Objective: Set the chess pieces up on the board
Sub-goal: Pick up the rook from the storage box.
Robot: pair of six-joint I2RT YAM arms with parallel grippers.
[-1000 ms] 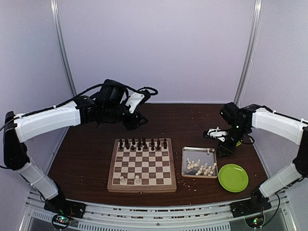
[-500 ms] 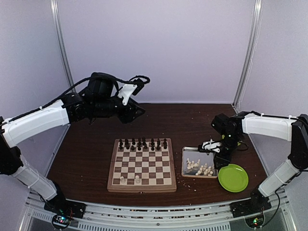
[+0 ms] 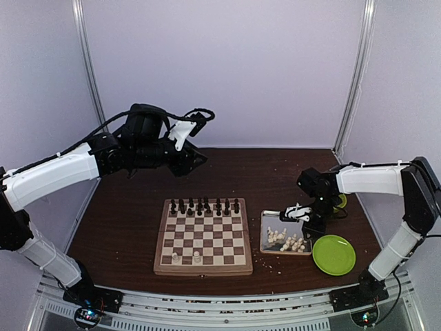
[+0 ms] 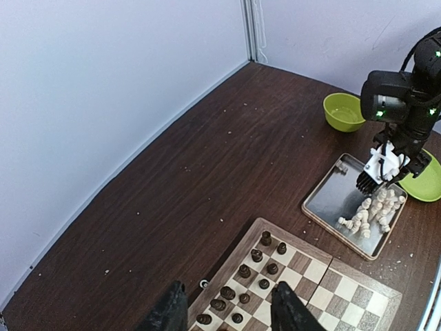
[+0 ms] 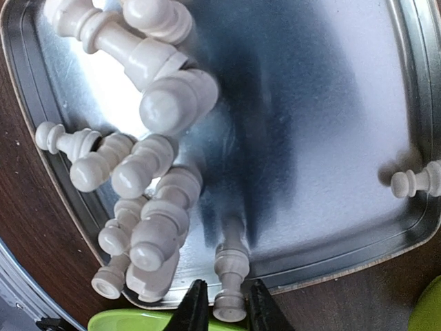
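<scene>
The board (image 3: 165, 270) lies at the table's middle, with dark pieces (image 3: 204, 205) on its far two rows and two white pieces (image 3: 176, 258) on its near row. Several cream-white chess pieces (image 3: 289, 241) lie heaped in a metal tray (image 3: 286, 217). My right gripper (image 3: 298, 215) is low over the tray. In the right wrist view the right gripper (image 5: 229, 307) is narrowly open, and its fingertips (image 5: 196, 303) closely flank one white piece (image 5: 231, 276) at the tray's rim. My left gripper (image 3: 196, 160) hangs open and empty high behind the board; it also shows in the left wrist view (image 4: 227, 314).
A green plate (image 3: 334, 254) lies just right of the tray. A green bowl (image 4: 344, 112) stands behind the tray. One lone white piece (image 5: 413, 183) lies at the tray's far side. Pale crumbs dot the dark table.
My right gripper has moved left and down from beside the bowl to over the tray. My left arm lifted and drew back a little, then held still.
</scene>
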